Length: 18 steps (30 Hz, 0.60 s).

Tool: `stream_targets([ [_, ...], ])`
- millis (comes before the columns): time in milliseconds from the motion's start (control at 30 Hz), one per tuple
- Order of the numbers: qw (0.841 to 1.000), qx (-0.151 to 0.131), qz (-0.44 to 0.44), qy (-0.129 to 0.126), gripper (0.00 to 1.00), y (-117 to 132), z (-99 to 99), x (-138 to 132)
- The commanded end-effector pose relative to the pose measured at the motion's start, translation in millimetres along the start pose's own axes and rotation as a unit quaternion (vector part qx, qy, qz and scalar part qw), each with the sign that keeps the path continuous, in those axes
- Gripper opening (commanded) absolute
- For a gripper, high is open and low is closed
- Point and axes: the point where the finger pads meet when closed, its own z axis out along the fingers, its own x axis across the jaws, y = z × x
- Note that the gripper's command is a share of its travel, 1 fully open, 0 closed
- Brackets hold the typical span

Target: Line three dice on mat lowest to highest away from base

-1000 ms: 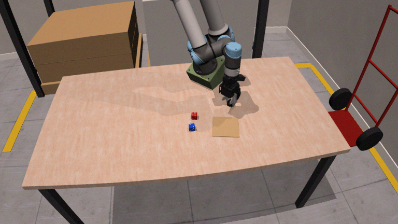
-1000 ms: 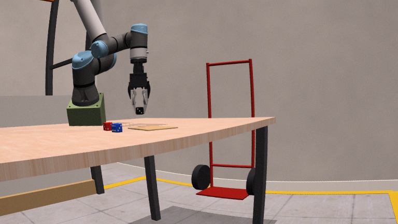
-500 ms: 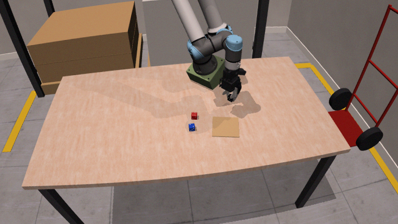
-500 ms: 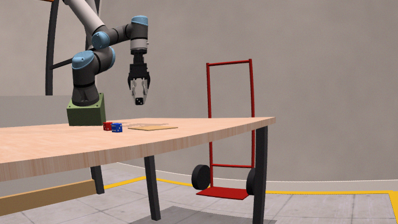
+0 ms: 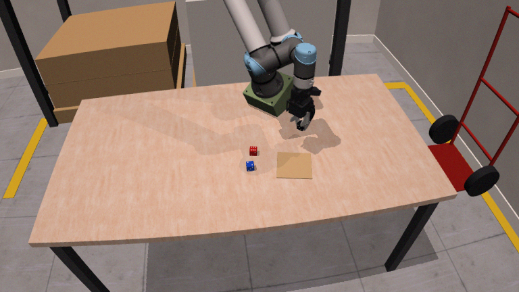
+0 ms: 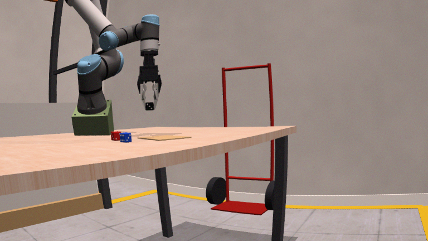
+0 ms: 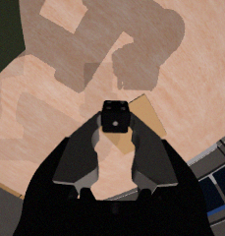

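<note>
My gripper (image 5: 302, 125) (image 6: 149, 106) (image 7: 115, 112) is shut on a black die (image 6: 149, 106) (image 7: 115, 116) and holds it well above the table, between the robot's green base (image 5: 267, 99) (image 6: 92, 121) and the tan mat (image 5: 293, 165) (image 6: 164, 137) (image 7: 141, 120). In the top view the die is hidden between the fingers. The mat lies flat and bare. A red die (image 5: 253, 151) (image 6: 115, 135) and a blue die (image 5: 250, 165) (image 6: 125, 136) sit flat on the wood left of the mat, off it, with a small gap between them.
The wooden table (image 5: 153, 181) (image 6: 78, 156) holds the robot base near its back edge. A red hand truck (image 5: 474, 128) (image 6: 246, 137) stands by the table's right side. Large cardboard boxes (image 5: 111, 51) stand behind the table's left.
</note>
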Motion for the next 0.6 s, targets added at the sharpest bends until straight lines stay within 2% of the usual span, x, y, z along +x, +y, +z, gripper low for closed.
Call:
stream_targets([
  [0, 1.000, 0.000, 0.001, 0.000, 0.10, 0, -0.5, 0],
  [133, 0.999, 0.000, 0.049, 0.000, 0.10, 12, -1.1, 3],
  [200, 0.995, 0.001, 0.100, 0.000, 0.10, 24, -1.8, 6],
  [367, 0.986, 0.001, 0.165, 0.000, 0.10, 41, -2.7, 9],
  [467, 0.985, 0.001, 0.172, 0.000, 0.10, 43, -2.8, 9],
  [567, 0.972, 0.001, 0.234, 0.000, 0.10, 60, -3.7, 11],
])
